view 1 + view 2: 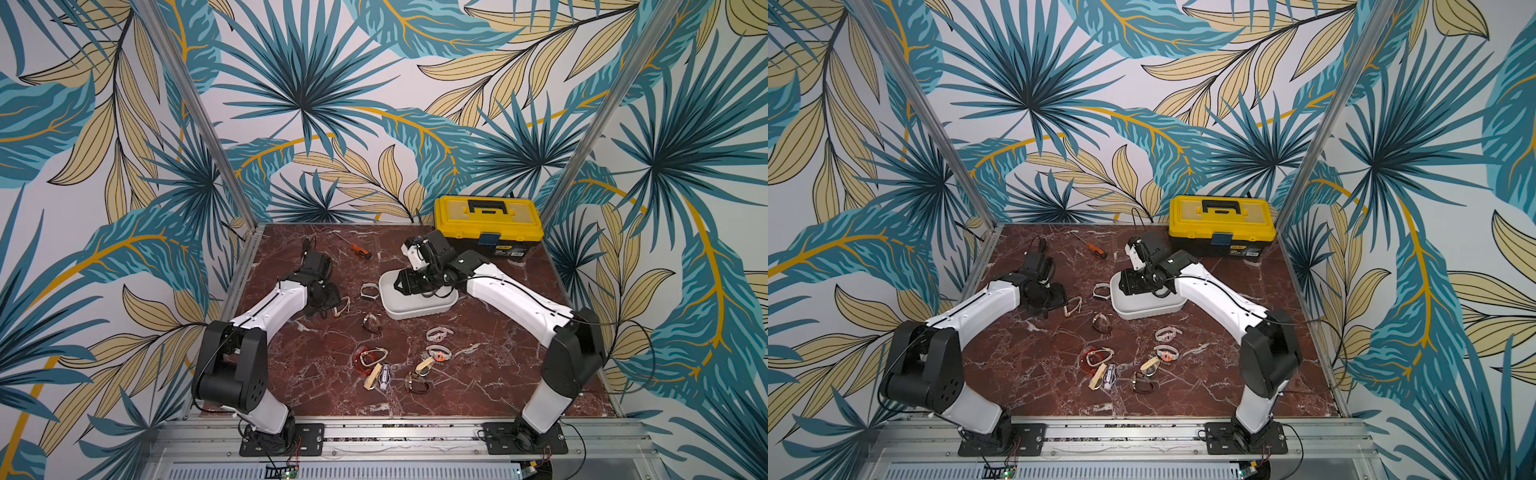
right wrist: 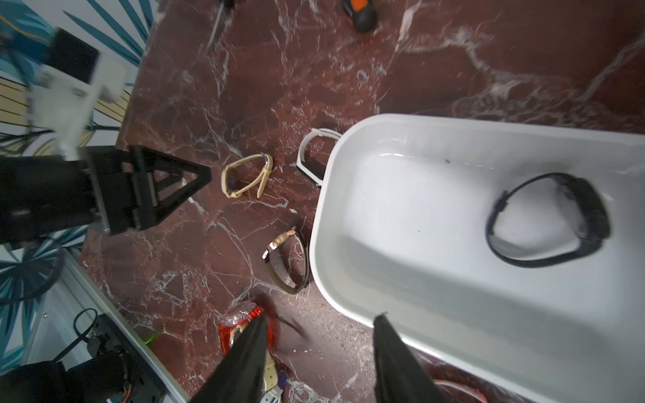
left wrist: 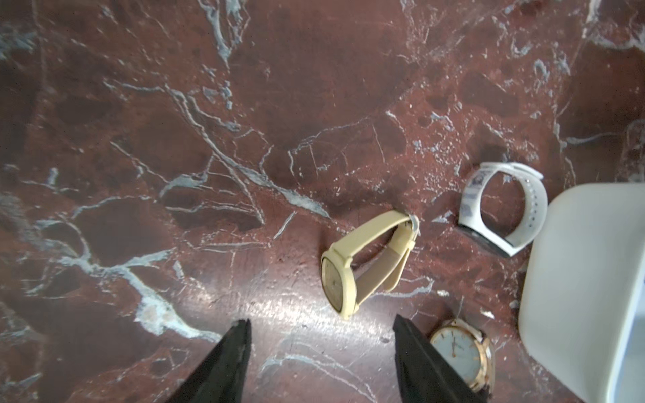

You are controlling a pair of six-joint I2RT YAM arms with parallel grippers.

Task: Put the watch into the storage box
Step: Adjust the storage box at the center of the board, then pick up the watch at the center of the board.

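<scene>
My right wrist view looks into the white, lidless plastic storage box [image 2: 401,244]. A black strap watch [image 2: 590,213] lies on its floor toward one end. It is clear of my right gripper [image 2: 320,318], whose fingers stand well apart over the box's rim with nothing between them. In both top views my right arm covers part of that interior, so the black strap watch can only partly be seen there.

My left wrist view shows my left gripper [image 3: 321,321] parted and empty, low over the red marble-patterned table [image 3: 174,139]. A cream strap watch [image 3: 333,282] lies on its side just ahead of the fingertips, untouched. A white band watch [image 3: 469,209] sits just beside the box's corner. A gold-rimmed watch with a white dial [image 3: 457,356] lies partly behind one left finger, between it and the box. From above, my wrist hides those fingers.

Farther back stand a yellow-lidded black toolbox [image 1: 488,220] and an orange-handled screwdriver [image 1: 359,250], and several other watches [image 1: 439,332] lie scattered on the near half
</scene>
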